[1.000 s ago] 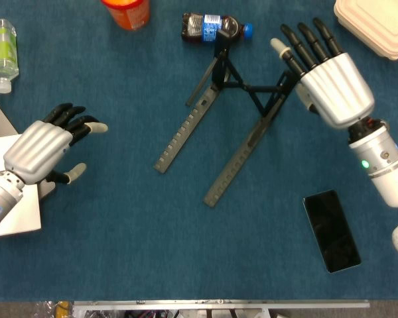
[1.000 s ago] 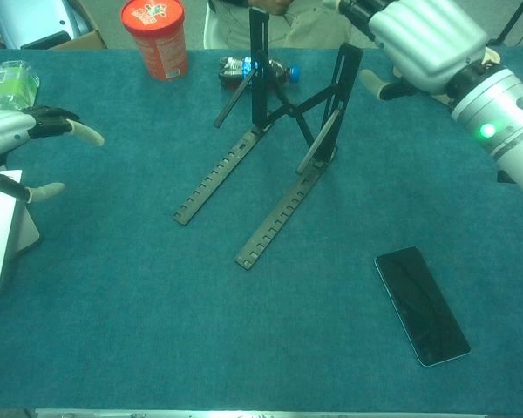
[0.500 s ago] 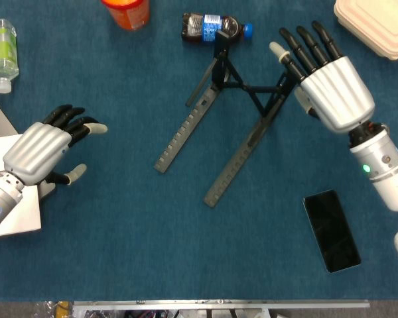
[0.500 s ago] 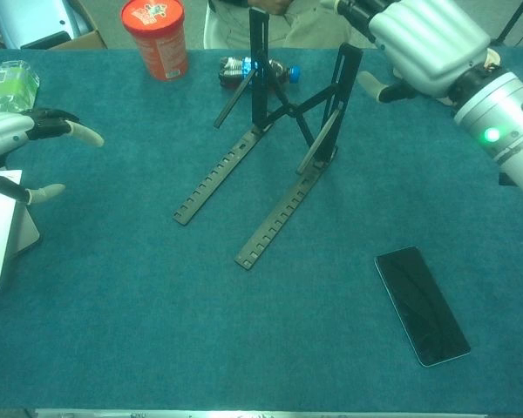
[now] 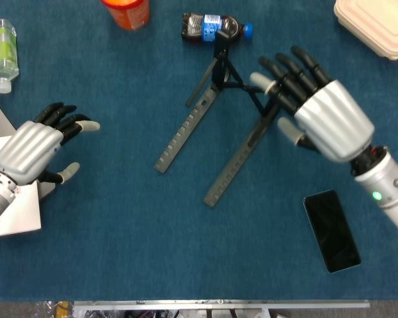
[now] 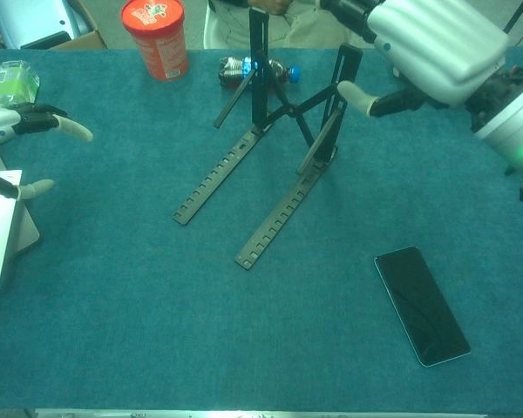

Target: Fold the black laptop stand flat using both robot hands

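Head view: black laptop stand (image 5: 235, 116) unfolded mid-table (image 5: 119, 232). Right hand (image 5: 315, 109) over its right upright, fingers apart, holding nothing. Left hand (image 5: 36, 147) far left, fingers apart, empty.
Chest view: stand (image 6: 279, 148) upright, right hand (image 6: 418, 43) beside its top.

Blue table (image 5: 119, 218) — stand (image 5: 215, 126), phone (image 5: 331, 230), bottle (image 5: 212, 27).

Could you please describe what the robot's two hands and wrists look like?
Both the left hand and the right hand have ribbed silver backs, black fingers and pale beige fingertips. The right wrist is a white-grey cylinder with a small green light.
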`<state>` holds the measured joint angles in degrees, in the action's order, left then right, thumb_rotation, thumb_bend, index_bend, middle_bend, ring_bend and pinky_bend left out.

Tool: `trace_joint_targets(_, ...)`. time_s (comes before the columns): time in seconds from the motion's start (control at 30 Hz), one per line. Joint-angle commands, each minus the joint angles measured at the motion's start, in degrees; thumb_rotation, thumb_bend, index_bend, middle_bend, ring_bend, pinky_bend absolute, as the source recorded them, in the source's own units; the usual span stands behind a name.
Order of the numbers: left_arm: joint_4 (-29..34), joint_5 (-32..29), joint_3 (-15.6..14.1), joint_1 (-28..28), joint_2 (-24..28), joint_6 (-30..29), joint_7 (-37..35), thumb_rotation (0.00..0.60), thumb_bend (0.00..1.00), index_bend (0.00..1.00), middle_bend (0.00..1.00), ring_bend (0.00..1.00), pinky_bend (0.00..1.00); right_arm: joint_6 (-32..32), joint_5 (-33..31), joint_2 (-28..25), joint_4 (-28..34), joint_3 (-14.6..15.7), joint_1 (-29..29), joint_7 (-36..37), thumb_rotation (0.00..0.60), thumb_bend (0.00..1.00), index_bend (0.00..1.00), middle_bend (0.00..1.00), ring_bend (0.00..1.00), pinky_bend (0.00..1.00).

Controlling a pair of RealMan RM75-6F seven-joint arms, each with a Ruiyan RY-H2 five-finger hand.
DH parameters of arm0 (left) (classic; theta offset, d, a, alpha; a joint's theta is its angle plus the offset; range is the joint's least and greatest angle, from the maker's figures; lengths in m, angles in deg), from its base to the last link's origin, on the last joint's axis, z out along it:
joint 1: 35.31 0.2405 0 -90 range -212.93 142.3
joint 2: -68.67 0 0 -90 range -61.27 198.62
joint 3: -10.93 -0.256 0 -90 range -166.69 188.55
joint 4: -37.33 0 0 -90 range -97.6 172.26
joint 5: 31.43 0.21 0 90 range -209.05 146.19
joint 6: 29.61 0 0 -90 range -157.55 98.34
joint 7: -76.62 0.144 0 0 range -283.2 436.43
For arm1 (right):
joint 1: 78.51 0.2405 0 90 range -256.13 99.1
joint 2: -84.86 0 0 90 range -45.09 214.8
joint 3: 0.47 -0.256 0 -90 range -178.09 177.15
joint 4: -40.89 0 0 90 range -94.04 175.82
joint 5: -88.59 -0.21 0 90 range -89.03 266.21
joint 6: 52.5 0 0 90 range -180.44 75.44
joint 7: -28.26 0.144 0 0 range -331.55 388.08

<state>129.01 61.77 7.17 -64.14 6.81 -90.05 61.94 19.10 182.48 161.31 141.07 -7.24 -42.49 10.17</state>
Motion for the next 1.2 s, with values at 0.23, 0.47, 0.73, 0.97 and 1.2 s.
trace_joint_targets(0.23, 1.51, -0.15, -0.38, 0.68, 1.55, -0.95, 1.16, 0.600, 0.36, 0.19, 0.17, 0.06, 0.03, -5.80, -1.66, -0.03, 2.97, 1.19, 2.24, 15.50, 0.600, 0.43, 0.00, 0.00, 0.00, 0.00)
trace_joint_targets(0.47, 2.24, -0.90, -0.64, 1.29, 2.48, -1.04, 2.02, 0.600, 0.36, 0.19, 0.17, 0.06, 0.03, -8.97, -2.67, 0.79, 1.70, 1.27, 3.63, 19.22, 0.600, 0.44, 0.00, 0.00, 0.00, 0.00)
trace_joint_targets(0.73, 2.93, -1.21, -0.68, 1.44, 3.15, -0.81, 2.93, 0.600, 0.36, 0.19, 0.17, 0.06, 0.03, -12.48, -4.07, 4.33, -2.98, 1.85, 5.08, 24.09, 0.600, 0.44, 0.00, 0.00, 0.00, 0.00)
trace_joint_targets(0.97, 3.18, -1.25, -0.93, 1.79, 3.48, -0.80, 3.17, 0.600, 0.36, 0.19, 0.17, 0.06, 0.03, -14.60, -5.32, 8.41, -8.89, 2.94, 5.50, 27.79, 0.600, 0.44, 0.00, 0.00, 0.00, 0.00)
trace_joint_targets(1.2, 3.05, -1.43, -1.00, 1.77, 3.53, -0.29, 3.21, 0.600, 0.36, 0.19, 0.17, 0.06, 0.03, -15.94, -6.39, 9.98, -12.95, 3.72, 5.28, 31.66, 0.600, 0.44, 0.00, 0.00, 0.00, 0.00)
